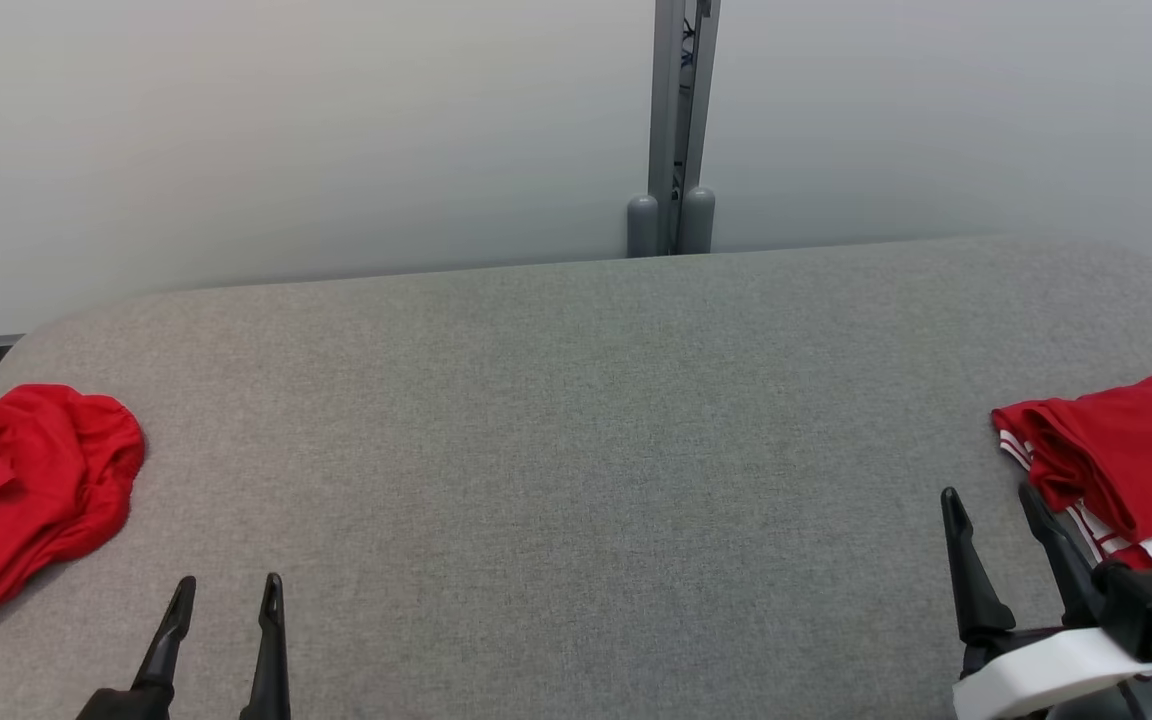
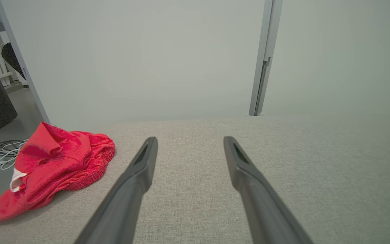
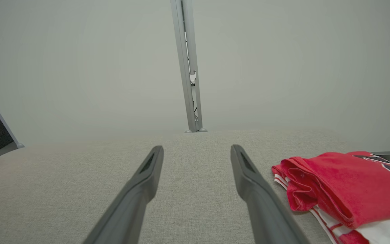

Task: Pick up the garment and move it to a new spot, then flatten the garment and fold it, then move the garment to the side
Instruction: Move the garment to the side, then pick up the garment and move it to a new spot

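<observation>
Garment (image 1: 31,490) of crumpled red knit, elastic at its hem, lies heaped at the left edge of the grey woven surface (image 1: 576,450), so by my reading you have yet to lift, flatten or fold it. Your left claw (image 1: 230,580) and right claw (image 1: 988,492) hang spread and empty. A folded red-and-white stack (image 1: 1126,460) sits at the right edge and is likely finished work.

Your head camera looks forward and down from above the near edge of the grey fabric-covered table (image 1: 576,450), with the grey metal post (image 1: 676,120) at 12 o'clock. Your left wrist camera sits low over that table, facing the pale wall (image 2: 147,61) along the left gripper (image 2: 190,139), and shares with the head view the crumpled red garment (image 2: 56,162) at 9 o'clock. Your right wrist camera, low behind the right gripper (image 3: 196,147), shares the folded red-and-white garment (image 3: 344,183) at 3 o'clock.
</observation>
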`<state>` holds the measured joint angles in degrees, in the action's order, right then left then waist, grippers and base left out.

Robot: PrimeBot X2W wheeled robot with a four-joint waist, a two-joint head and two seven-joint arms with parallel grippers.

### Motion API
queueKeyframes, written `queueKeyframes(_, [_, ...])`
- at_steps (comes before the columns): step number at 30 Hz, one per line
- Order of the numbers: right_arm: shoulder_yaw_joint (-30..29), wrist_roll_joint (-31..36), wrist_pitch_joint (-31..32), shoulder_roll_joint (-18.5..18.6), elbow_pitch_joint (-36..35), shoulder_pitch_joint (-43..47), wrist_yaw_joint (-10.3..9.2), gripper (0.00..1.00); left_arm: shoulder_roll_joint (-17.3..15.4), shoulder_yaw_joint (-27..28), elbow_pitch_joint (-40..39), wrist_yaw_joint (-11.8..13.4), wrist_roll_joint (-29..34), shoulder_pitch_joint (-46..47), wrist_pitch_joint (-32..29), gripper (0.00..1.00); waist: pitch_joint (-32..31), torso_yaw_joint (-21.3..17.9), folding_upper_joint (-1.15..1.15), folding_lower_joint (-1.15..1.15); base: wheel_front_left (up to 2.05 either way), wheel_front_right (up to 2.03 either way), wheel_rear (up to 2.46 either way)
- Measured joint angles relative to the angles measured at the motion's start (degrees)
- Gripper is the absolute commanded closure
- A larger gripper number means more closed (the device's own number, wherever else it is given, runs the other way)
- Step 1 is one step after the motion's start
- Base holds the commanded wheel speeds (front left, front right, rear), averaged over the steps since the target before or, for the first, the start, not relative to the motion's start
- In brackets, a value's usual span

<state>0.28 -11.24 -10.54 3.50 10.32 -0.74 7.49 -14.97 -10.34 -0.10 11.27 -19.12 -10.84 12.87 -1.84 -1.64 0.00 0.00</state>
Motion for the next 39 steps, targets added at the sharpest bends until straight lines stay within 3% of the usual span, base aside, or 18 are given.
queueKeyframes(39, [-2.2, 0.7, 3.2, -0.6, -4.7, 5.6, 0.00, 0.00, -0.8, -2.3, 0.0, 0.9, -0.1, -1.5, -1.6, 0.00, -1.9, 1.8, 0.00, 0.00, 0.00, 0.00, 0.00])
